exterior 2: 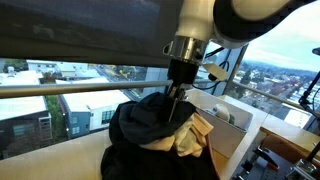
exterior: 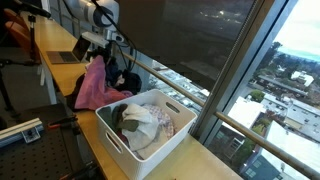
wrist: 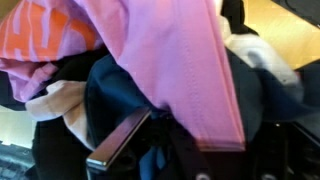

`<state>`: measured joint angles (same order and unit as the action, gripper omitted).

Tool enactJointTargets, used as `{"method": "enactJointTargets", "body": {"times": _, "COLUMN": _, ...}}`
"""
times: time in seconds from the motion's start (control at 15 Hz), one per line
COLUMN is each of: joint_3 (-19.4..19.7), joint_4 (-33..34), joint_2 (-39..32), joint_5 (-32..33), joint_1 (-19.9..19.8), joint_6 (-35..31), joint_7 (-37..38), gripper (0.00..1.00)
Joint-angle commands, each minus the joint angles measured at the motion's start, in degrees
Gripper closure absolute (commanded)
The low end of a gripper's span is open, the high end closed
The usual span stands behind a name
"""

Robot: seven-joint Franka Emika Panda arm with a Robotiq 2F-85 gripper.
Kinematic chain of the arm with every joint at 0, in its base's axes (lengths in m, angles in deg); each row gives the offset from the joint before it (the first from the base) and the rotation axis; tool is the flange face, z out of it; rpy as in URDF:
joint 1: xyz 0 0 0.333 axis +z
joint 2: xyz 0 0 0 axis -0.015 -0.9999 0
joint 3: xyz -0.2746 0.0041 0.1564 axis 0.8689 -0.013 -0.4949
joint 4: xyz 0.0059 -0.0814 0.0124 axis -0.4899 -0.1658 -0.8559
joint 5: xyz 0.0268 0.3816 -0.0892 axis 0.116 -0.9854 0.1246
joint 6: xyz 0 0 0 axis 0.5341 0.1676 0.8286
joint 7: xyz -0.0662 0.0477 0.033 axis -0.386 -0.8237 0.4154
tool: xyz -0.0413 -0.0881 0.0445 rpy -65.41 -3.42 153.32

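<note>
Wrist view fills with a pink garment (wrist: 170,60) gripped by the closed end effector (exterior 2: 178,100), above dark clothes (exterior 2: 140,130) beside a white basket (exterior: 160,150) on the surface (exterior: 215,165).

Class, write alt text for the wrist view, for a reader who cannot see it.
A pink cloth hangs across the middle, close to the camera, with a metal gripper finger reaching under it. Around it lie a dark garment, an orange printed cloth and a cream one.

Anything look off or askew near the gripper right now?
Nothing spilled or damaged. The pink garment hangs bunched from the shut gripper, draped over a loose heap of dark clothes beside the white basket.
</note>
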<state>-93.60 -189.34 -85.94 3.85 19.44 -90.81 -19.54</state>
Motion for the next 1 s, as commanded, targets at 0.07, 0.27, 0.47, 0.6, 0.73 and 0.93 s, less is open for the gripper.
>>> {"method": "enactJointTargets", "body": {"times": 0.07, "joint_3": 1.97, "joint_4": 3.31, "joint_2": 2.58, "joint_5": -3.93, "joint_1": -6.80, "joint_6": 4.52, "joint_7": -4.10, "gripper": 1.00}}
{"method": "enactJointTargets", "body": {"times": 0.27, "joint_3": 4.42, "joint_4": 3.76, "joint_2": 2.86, "joint_5": -3.99, "joint_1": -10.96, "joint_6": 5.24, "joint_7": -5.91, "gripper": 1.00}}
{"method": "enactJointTargets", "body": {"times": 0.47, "joint_3": 6.00, "joint_4": 1.21, "joint_2": 1.43, "joint_5": -3.52, "joint_1": -13.23, "joint_6": 3.31, "joint_7": -6.51, "gripper": 1.00}}
{"method": "enactJointTargets", "body": {"times": 0.6, "joint_3": 6.40, "joint_4": -0.86, "joint_2": 0.29, "joint_5": -3.43, "joint_1": -13.69, "joint_6": 2.02, "joint_7": -6.28, "gripper": 1.00}}
{"method": "enactJointTargets", "body": {"times": 0.73, "joint_3": 6.53, "joint_4": -2.85, "joint_2": -0.92, "joint_5": -2.59, "joint_1": -13.21, "joint_6": -0.04, "joint_7": -5.76, "gripper": 1.00}}
{"method": "enactJointTargets", "body": {"times": 0.93, "joint_3": 6.21, "joint_4": -4.64, "joint_2": -2.24, "joint_5": -1.59, "joint_1": -11.72, "joint_6": -2.47, "joint_7": -5.14, "gripper": 1.00}}
